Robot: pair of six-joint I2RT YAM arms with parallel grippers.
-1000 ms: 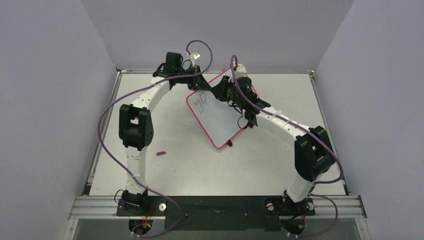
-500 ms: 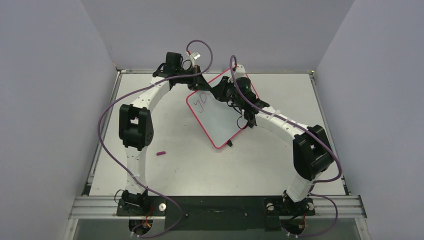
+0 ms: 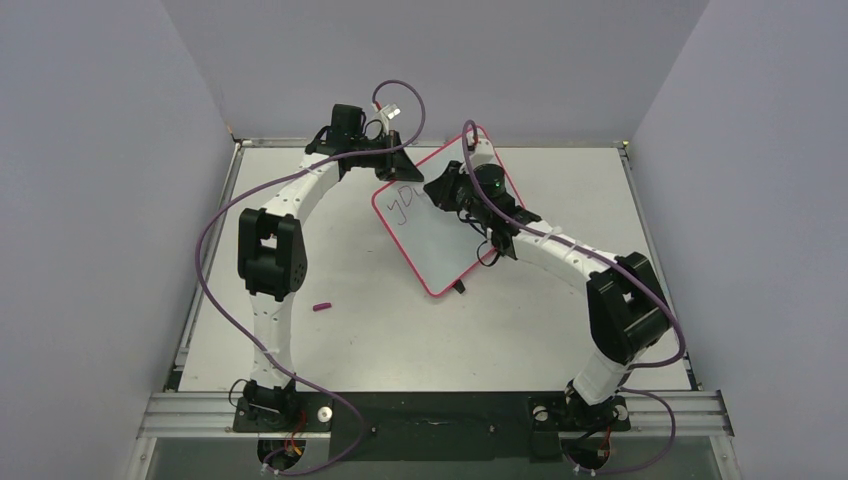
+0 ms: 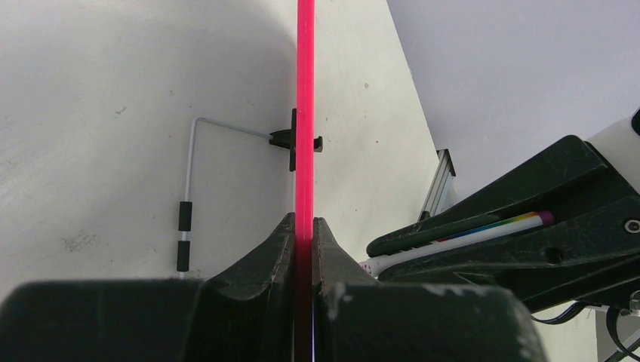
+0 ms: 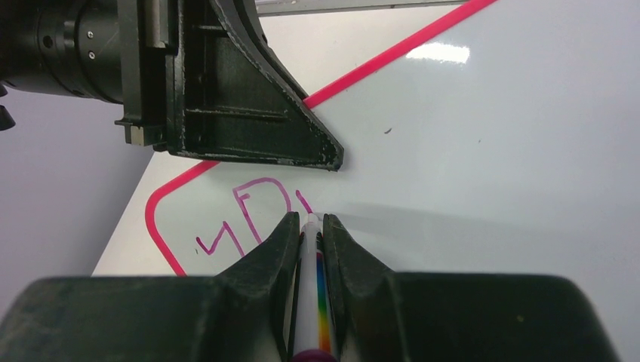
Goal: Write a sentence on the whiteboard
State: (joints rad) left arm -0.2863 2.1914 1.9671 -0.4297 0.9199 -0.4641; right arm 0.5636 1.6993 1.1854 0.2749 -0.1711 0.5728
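The whiteboard (image 3: 432, 238) stands tilted on the table, white with a red-pink rim (image 4: 305, 90). My left gripper (image 3: 402, 166) is shut on its upper left edge, the jaws pressed on the rim either side (image 4: 304, 226). My right gripper (image 5: 309, 222) is shut on a white marker (image 5: 315, 294) with a rainbow stripe. The marker's tip touches the board just right of the sentence (image 5: 253, 219), which reads roughly "yD" plus a short stroke. In the top view the right gripper (image 3: 443, 190) sits over the board's upper part, beside the lettering (image 3: 402, 203).
A small purple cap (image 3: 321, 307) lies on the table left of the board. The board's wire stand (image 4: 192, 173) rests behind it. The left gripper's finger (image 5: 249, 113) is close above the marker tip. Grey walls enclose the table on three sides.
The right gripper with the marker has shifted slightly down across the board. The left arm and the board have not moved.
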